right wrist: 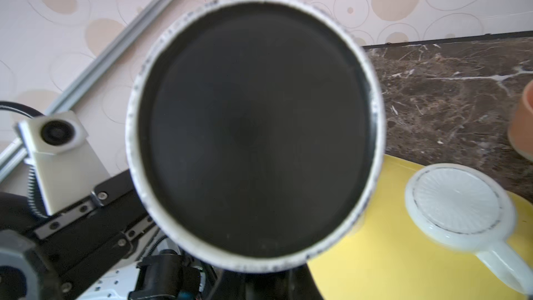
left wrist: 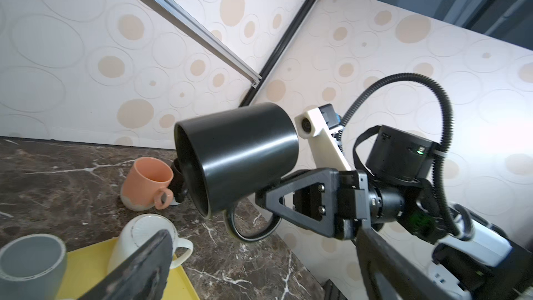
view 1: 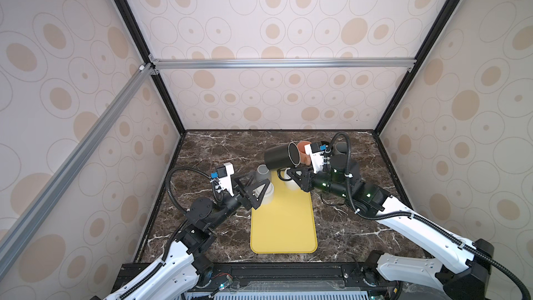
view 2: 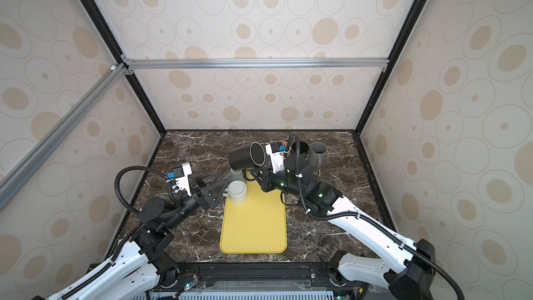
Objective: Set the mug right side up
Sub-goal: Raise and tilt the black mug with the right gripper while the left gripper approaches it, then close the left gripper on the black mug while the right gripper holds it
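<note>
Holding the black mug (view 1: 277,155) clear of the marble table (view 1: 219,151), my right gripper (view 1: 289,174) is clamped on the mug's handle (left wrist: 251,227), which hangs below the body. The mug lies on its side in the air over the far end of the yellow tray (view 1: 284,226). Its mouth faces toward my left arm and seems tipped a little down, while its base fills the right wrist view. I judge the job about half done: the lift and the first part of the roll are in, and the rest of the turn to mouth-up and the set-down are left. My left gripper (view 2: 222,181) is spread wide and holds nothing, hovering by the tray's far left corner. Three mugs sit upside down on that end of the tray, a gray mug (left wrist: 31,261) and two white mugs (right wrist: 458,209), one white one just below my right gripper. An orange mug (left wrist: 147,180) stands upright just behind the black one, and a dark mug (view 2: 300,148) and a second gray mug (view 2: 318,152) stand upright at the back right. These crowd the landing spots, so I'd want a bare patch of table before lowering.
</note>
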